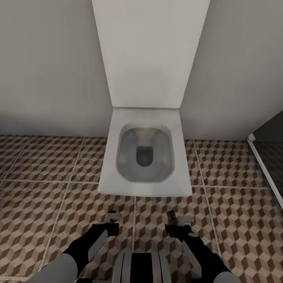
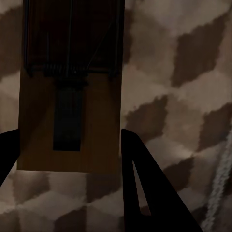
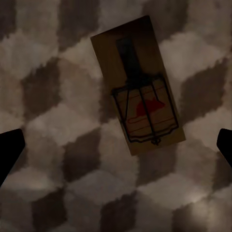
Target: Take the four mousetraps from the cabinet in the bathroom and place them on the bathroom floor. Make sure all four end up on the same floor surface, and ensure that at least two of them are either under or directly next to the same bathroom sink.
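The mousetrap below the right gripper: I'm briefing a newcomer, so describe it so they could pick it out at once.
In front of the white toilet, the open right gripper hangs over the cube-patterned floor. The mousetrap lies flat and askew on the tiles beneath it, untouched. Its red mouse picture sets it apart from the other mousetrap, clamped in the left gripper.

Bathroom: toilet, tiled floor

Black forearms, grey upper sleeves (glossy), grey-tipped hands; striped grey-black trunk.
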